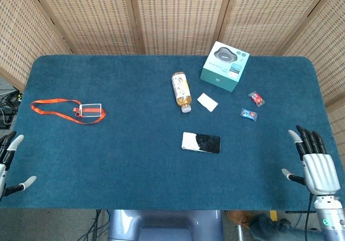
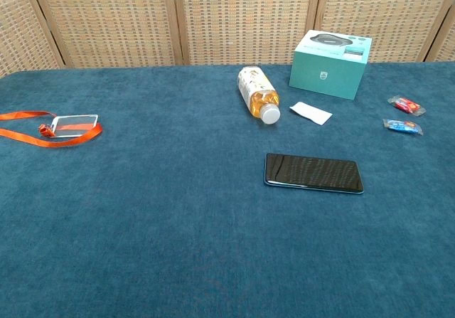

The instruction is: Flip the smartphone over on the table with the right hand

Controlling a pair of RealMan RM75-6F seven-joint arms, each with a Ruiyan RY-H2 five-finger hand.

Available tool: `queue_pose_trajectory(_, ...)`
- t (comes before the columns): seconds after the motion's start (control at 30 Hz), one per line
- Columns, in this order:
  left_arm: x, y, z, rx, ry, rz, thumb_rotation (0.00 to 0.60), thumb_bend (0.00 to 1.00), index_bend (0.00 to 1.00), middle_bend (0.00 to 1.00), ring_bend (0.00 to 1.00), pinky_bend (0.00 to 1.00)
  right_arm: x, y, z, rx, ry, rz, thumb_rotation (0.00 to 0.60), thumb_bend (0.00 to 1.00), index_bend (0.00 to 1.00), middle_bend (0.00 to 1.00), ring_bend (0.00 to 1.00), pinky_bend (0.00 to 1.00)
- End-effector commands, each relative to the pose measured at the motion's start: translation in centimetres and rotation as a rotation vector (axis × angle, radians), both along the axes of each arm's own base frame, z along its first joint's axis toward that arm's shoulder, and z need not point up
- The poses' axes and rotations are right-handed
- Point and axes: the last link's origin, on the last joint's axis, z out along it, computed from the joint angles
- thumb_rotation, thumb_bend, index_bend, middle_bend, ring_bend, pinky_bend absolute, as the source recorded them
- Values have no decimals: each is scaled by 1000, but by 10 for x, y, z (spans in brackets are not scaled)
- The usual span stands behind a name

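A dark smartphone (image 1: 201, 143) lies flat near the middle of the blue table, its glossy face up; the chest view shows it (image 2: 313, 172) right of centre. My right hand (image 1: 312, 165) hovers open at the table's front right corner, fingers spread, well to the right of the phone. At the front left edge my left hand (image 1: 7, 163) is open too, only partly in the head view. Neither hand appears in the chest view.
Behind the phone lie a tea bottle (image 1: 181, 91) on its side, a white card (image 1: 207, 102) and a teal box (image 1: 225, 66). Two small wrapped sweets (image 1: 252, 105) sit to the right. An orange lanyard with a badge (image 1: 81, 110) lies at the left.
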Motion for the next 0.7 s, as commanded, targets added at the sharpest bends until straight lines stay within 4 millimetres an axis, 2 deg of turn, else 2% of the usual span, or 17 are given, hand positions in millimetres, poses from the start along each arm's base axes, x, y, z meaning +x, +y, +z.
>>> queue_pose_trajectory(0.03,0,3,-2,1,5,7,600,0,0,0,0,0,22,-29,-28,125,73,95,600,222,97,0,0,0)
queue_pose_trajectory(0.07,0,5,-2,2,9,11,600,0,0,0,0,0,29,-37,-36,162,79,114,600,283,116,0,0,0)
queue_pose_trajectory(0.13,0,8,-4,2,17,19,600,0,0,0,0,0,41,-52,-51,232,74,125,600,338,142,0,0,0)
queue_pose_trajectory(0.27,-3,13,-7,-6,30,41,600,0,0,0,0,0,61,-74,-74,332,70,132,600,400,177,8,0,0)
queue_pose_trajectory(0.37,-5,18,-10,-11,39,59,600,0,0,0,0,0,74,-88,-93,366,120,155,600,411,189,16,0,0)
queue_pose_trajectory(0.7,-10,26,-10,-13,39,91,600,0,0,0,0,0,107,-104,-149,436,195,195,600,411,199,51,0,0)
